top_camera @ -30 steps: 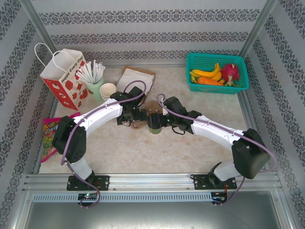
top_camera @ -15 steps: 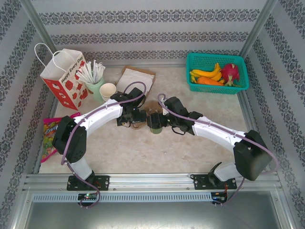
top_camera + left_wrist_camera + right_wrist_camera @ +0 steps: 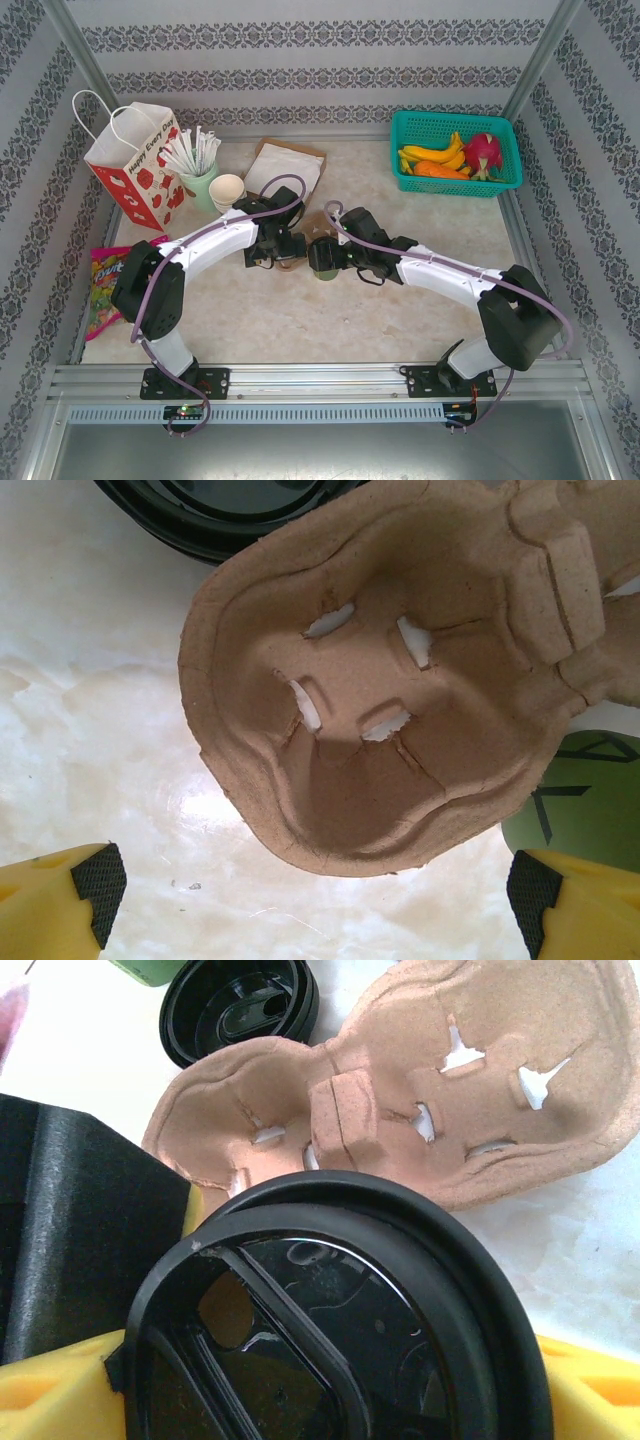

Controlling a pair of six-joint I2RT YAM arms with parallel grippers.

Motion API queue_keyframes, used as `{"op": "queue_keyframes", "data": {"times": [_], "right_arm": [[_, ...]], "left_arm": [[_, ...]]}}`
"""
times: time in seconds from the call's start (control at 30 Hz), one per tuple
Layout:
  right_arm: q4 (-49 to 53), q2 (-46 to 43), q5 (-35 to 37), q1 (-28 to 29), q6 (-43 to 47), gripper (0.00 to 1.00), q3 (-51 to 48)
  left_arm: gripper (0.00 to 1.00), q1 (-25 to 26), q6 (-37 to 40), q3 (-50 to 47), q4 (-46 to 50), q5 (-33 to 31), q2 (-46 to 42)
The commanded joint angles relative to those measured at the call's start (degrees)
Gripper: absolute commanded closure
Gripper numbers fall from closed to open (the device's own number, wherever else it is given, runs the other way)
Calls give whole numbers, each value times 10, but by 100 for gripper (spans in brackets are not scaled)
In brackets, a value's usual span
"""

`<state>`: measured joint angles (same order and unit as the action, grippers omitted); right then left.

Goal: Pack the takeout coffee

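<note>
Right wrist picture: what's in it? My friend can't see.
The black lid of the takeout coffee sits between the yellow fingers of the right gripper. Behind, a brown cup carrier lies on the white table near a loose black lid.

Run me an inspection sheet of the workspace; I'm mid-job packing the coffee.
Surface: pale stone-look table, no spills seen.
Job's things: takeout coffee lidded and upright beside the pulp carrier; paper bag standing at the far left.
Clutter: spare black lids, straw cup, stacked cups, flat brown paper, candy bag, fruit basket.
Grippers: left gripper open over the carrier; right gripper has a finger on either side of the coffee's lid, grip unclear.
Cables: purple cables loop along both arms, no snag seen.
Surroundings: patterned walls, metal frame.
</note>
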<state>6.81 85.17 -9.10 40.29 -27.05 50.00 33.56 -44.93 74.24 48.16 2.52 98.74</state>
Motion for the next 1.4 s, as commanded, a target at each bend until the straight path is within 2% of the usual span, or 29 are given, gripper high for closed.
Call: {"op": "queue_keyframes", "data": {"times": [0.0,0.2,0.57,0.87,1.07,1.37], "right_arm": [[56,21,21,4,-2,17,-32],[56,-5,15,-13,-11,18,-21],[53,0,-6,-105,-10,18,8],[49,126,7,-177,9,18,140],[53,226,4,-207,33,18,274],[117,366,7,-227,49,18,486]], "left_arm": [[0,-3,-6,-5,-24,9,-7],[0,-3,-13,-23,-50,-27,-66],[0,-32,-48,-108,-106,-83,-194],[0,-82,-67,-132,-103,-77,-237],[0,-100,-71,-145,-105,-67,-249],[0,-105,-30,-167,-157,32,-230]]}}
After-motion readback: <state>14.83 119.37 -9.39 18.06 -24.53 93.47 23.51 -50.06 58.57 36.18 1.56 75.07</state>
